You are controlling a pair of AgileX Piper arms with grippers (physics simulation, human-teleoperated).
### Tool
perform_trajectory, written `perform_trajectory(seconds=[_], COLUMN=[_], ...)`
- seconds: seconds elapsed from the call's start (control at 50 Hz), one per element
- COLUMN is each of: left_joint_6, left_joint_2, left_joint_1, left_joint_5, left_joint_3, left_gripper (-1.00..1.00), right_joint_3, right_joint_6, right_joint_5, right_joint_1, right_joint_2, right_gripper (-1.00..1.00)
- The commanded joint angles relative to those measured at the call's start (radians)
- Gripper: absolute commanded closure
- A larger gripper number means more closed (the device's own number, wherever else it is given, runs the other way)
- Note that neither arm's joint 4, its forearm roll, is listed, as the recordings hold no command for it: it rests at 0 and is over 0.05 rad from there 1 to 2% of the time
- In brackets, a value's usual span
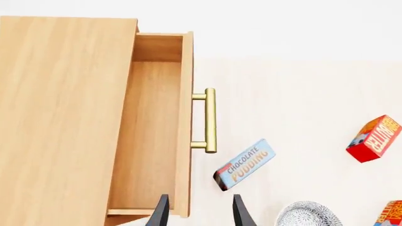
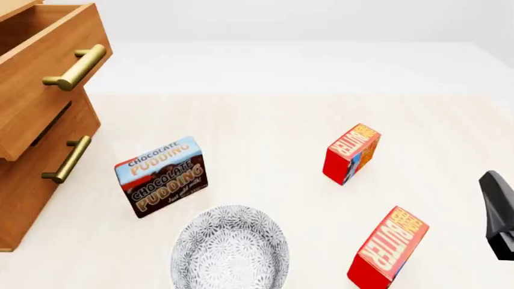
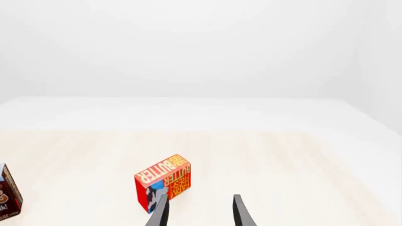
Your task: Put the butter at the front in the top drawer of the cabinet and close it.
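Observation:
The butter stands on the table, orange "BUTTER" face up, with a blue-and-white patch on its red end. It also shows in the right wrist view and the left wrist view. My right gripper is open and empty, just short of the butter and a little to its side. The cabinet stands at the left with its top drawer pulled out. The drawer's inside is empty. My left gripper is open and empty above the drawer's front edge, near the brass handle.
A second butter box with plain red sides stands nearer, at the right. A chocolate pudding box stands close to the cabinet. A patterned grey bowl sits near the front edge. A dark part of the right arm shows at the right edge.

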Motion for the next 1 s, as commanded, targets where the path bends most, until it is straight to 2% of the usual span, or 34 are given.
perform_trajectory(seconds=[0.02, 0.62, 1.0], left_joint_6=[-0.004, -0.029, -0.039], left_joint_2=[0.029, 0.066, 0.135], left_joint_1=[0.007, 0.023, 0.028], left_joint_5=[0.002, -0.075, -0.117], left_joint_3=[0.002, 0.098, 0.100], left_gripper=[-1.00, -1.00, -1.00], right_joint_3=[0.005, 0.008, 0.007], right_joint_6=[0.002, 0.002, 0.002], right_joint_5=[0.001, -0.001, -0.001], right_joint_1=[0.001, 0.000, 0.000], right_joint_2=[-0.007, -0.007, -0.007], right_gripper=[-1.00, -1.00, -1.00])
